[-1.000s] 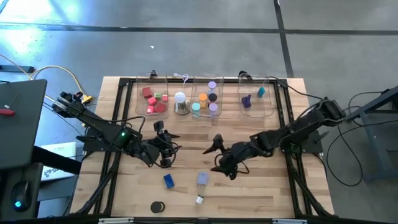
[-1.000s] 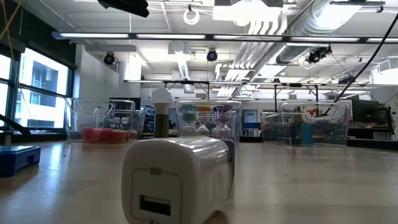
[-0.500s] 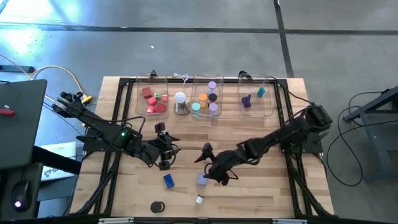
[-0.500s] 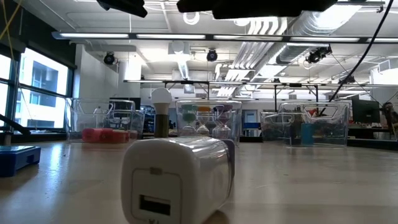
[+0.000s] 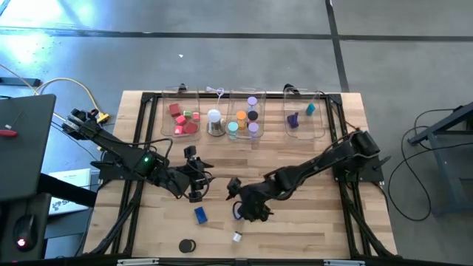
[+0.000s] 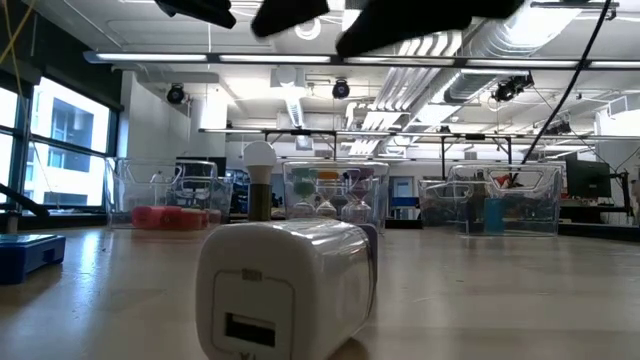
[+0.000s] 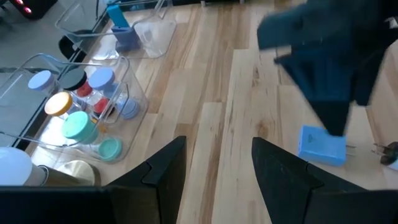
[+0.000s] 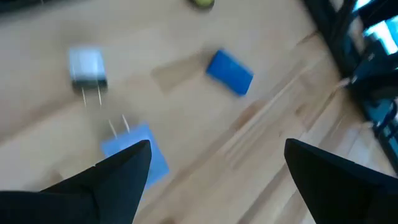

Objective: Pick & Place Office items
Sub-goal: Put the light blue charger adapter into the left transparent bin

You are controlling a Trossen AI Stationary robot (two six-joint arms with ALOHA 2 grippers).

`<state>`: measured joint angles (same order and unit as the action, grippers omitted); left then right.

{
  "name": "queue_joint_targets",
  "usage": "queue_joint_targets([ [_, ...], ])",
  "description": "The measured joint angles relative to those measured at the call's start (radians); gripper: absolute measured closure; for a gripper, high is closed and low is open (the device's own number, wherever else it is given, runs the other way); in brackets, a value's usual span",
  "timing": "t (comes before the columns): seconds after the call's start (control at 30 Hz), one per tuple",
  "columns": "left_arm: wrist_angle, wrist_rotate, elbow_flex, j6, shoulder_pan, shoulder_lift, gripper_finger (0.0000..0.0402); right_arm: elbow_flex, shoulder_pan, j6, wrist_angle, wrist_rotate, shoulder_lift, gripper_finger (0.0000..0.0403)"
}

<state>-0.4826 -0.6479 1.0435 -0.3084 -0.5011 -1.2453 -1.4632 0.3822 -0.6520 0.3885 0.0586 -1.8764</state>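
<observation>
Nearest to me, at the front edge of the bench (image 5: 310, 229), I see a black disc (image 5: 187, 244) and a small white charger plug (image 5: 237, 237), which fills the low view as a white block (image 6: 285, 285) lying on the wood. A little farther in lies a dark blue block (image 5: 200, 215), and just beside it, to the right, a light blue plug adapter (image 5: 239, 211) with two metal pins.

My right tool (image 5: 238, 196) hangs over this adapter, with the arm stretched across the bench from the right side. Its fingers (image 8: 118, 177) stand wide apart and released, and nothing is between them. In its wrist view the light blue adapter (image 8: 140, 152) is partly behind one finger, with the white plug (image 8: 87, 67) and the dark blue block (image 8: 229, 72) lying apart from it.

My left tool (image 5: 194, 179) waits left of the middle of the bench. Its fingers (image 7: 163, 171) are half open and hold nothing; between them I see only bare wood.

At the far edge stand three clear bins. The left bin (image 5: 165, 118) holds red and pink pieces, the middle bin (image 5: 260, 118) holds small jars with coloured lids, and the right bin (image 5: 319, 118) holds a purple piece and a teal one. Between the left and middle bins stands a white dome on a silvery base (image 5: 215, 123).
</observation>
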Motion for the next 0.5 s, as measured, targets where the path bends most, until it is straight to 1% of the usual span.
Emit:
queue_joint_targets([
  [0.07,-0.003,0.007,0.0,-0.01,-0.001,0.0,0.0227,-0.035,0.006,-0.014,0.039,0.032,-0.041,0.0044],
  [0.17,-0.016,0.03,0.001,-0.037,-0.001,0.0,0.0227,-0.081,0.019,-0.028,0.069,0.032,-0.079,0.0044],
  [0.27,-0.025,0.047,0.001,-0.054,-0.001,0.0,0.0227,-0.11,0.031,-0.028,0.085,0.014,-0.106,0.0044],
  [0.4,-0.026,0.049,0.001,-0.057,-0.001,0.0,0.0227,-0.136,0.039,-0.021,0.15,0.002,-0.125,0.0044],
  [0.5,-0.026,0.049,0.001,-0.057,-0.001,0.0,0.0227,-0.136,0.035,0.045,0.197,-0.037,-0.125,0.0044],
])
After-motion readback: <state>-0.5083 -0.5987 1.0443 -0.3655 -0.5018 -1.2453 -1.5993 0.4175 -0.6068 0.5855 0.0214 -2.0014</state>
